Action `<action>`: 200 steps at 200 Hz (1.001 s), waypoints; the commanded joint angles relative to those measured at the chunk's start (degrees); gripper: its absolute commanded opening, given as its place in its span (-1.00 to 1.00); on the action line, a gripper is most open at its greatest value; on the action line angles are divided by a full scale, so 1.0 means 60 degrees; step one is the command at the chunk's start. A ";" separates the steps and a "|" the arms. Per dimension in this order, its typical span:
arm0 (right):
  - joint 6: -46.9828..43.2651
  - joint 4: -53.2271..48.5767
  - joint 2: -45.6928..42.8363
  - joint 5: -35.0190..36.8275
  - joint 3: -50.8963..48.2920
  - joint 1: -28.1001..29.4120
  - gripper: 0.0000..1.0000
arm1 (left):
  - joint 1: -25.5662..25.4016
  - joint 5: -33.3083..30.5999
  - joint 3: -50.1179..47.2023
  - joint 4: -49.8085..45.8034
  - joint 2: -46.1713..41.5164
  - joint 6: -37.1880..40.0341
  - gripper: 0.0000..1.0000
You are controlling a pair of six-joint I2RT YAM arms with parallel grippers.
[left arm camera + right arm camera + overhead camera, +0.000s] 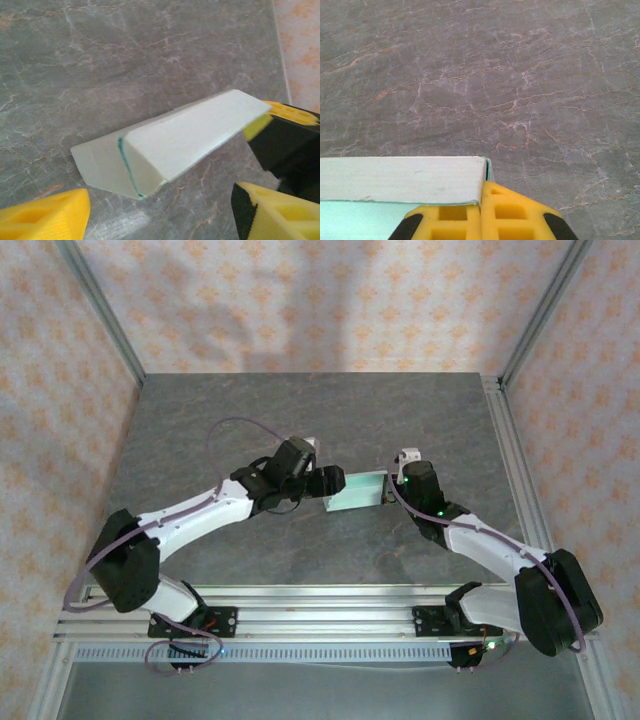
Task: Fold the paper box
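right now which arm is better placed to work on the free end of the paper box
Left. The left gripper is open right at the free end of the paper box, while the right gripper is shut on the far end, probably steadying it.

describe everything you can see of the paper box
The paper box is pale mint-green thin card, already folded into a long, slim shape with sharp creases. One end shows a flap with a darker green line along its edge. It lies lengthwise over the grey marbled table; whether it rests on it I cannot tell. The right gripper is shut on one end corner. The left gripper stands open at the other end, its yellow fingers apart from the card.
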 commanded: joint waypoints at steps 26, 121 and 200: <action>0.0187 -0.0424 0.0087 -0.0229 -0.0265 0.0088 -1.00 | 0.0241 -0.0100 0.0402 0.0151 0.0800 -0.0554 0.29; 0.0183 -0.0520 0.0077 -0.0367 -0.0038 0.0102 -0.75 | 0.0460 0.0212 0.0112 0.0209 0.1680 -0.1041 -0.15; -0.0200 -0.0280 -0.0705 -0.0739 -0.0176 0.0092 0.35 | 0.0709 0.0250 0.0320 0.0134 0.1787 -0.0918 -0.16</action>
